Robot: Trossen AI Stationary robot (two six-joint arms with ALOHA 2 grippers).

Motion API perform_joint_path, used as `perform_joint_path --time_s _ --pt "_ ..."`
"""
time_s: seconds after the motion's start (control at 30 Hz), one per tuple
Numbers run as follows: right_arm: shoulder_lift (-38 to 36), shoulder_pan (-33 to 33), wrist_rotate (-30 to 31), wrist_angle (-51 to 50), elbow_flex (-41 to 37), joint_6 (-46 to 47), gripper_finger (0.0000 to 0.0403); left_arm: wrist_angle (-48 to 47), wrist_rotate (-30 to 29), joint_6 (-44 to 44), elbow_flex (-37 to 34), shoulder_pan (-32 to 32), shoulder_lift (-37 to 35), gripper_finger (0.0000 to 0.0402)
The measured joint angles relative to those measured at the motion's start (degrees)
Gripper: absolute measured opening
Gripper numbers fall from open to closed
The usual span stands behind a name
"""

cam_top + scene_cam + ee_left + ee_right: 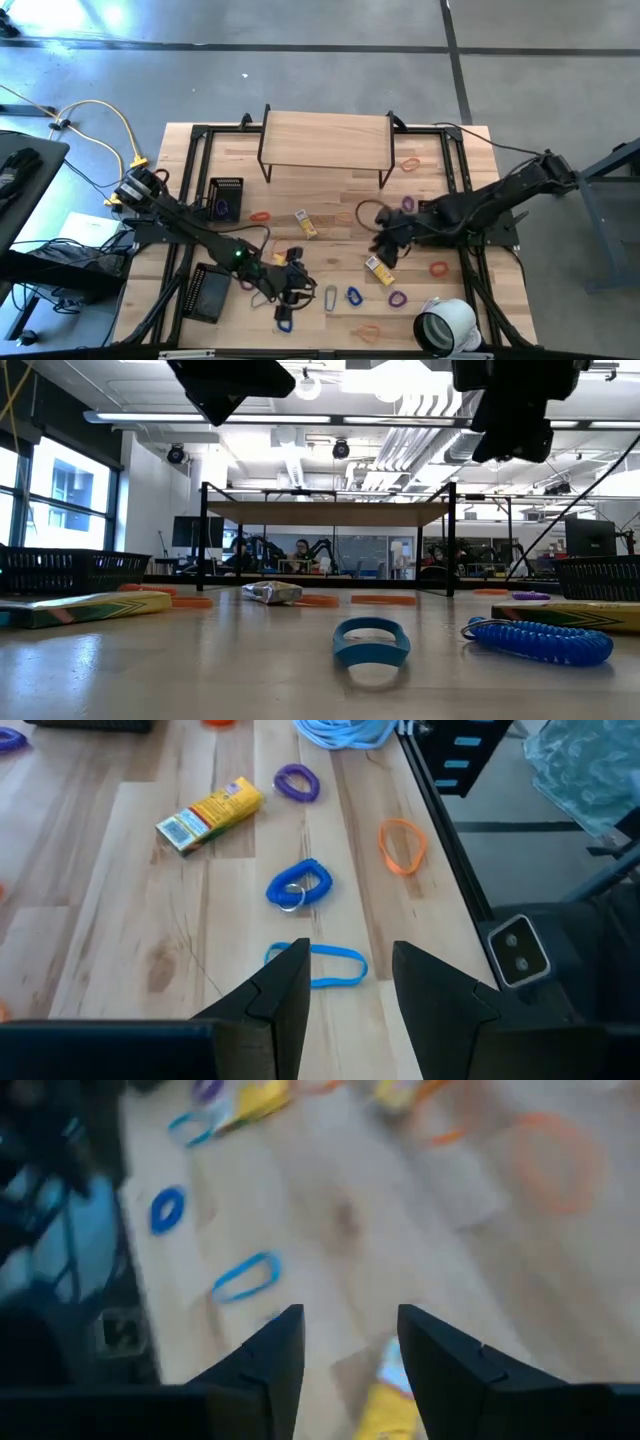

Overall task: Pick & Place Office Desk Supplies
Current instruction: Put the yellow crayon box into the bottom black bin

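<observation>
Office desk supplies lie scattered on the wooden table [330, 195]. In the left wrist view they are a flat blue band [330, 967], a blue coil loop [298, 885], a purple loop [297, 782], an orange band [402, 846] and a yellow packet [210, 815]. My left gripper [350, 982] hangs open above the table near its front edge [290, 278], and the blue band lies just ahead of its fingertips. My right gripper [350, 1342] is open over the table's middle right [385, 243], above the same yellow packet [385, 1402]. Neither gripper has anything between its fingers.
A wooden shelf on a black frame [325, 140] stands at the far middle. Black mesh baskets [225, 198] [205, 292] sit at the left, and a large pale coil of cord at the near right. More orange bands [260, 215] [438, 268] and a yellow packet [305, 225] lie around.
</observation>
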Motion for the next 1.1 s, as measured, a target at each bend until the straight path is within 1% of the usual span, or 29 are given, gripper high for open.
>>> perform_joint_path --time_s 0.1,0.23,0.4,0.6,0.7,0.87,1.0,1.1 --pt "3.2 0.3 -1.2 3.7 0.0 -3.2 0.0157 -0.1 0.0 0.0 0.0 -0.5 0.0 0.0139" --pt "7.2 0.1 -1.7 3.4 -0.1 -3.4 0.0156 -0.2 0.0 0.0 0.0 -0.7 0.0 0.0139" --pt "12.1 0.9 -2.7 3.5 0.0 -8.3 0.015 -0.2 0.0 0.0 0.0 -0.7 0.0 0.0139" --pt "16.5 1.7 -2.4 5.4 0.0 -8.0 0.0151 -0.2 0.0 0.0 0.0 -0.2 0.0 0.0139" --pt "18.7 1.7 -2.4 8.7 0.0 -7.2 0.015 -0.4 0.0 0.0 0.0 -0.2 0.0 0.0139" --pt "21.7 1.7 -4.6 14.5 0.0 -11.0 0.0152 -0.4 0.0 0.0 0.0 -0.2 0.0 0.0139" --pt "21.9 1.7 -0.1 16.4 0.0 -11.5 0.0168 -0.8 0.0 0.0 0.0 -0.2 0.0 0.0139" --pt "21.9 1.6 2.3 17.1 0.0 -12.7 0.0196 -1.3 0.0 0.0 0.0 -0.2 0.0 0.0139"
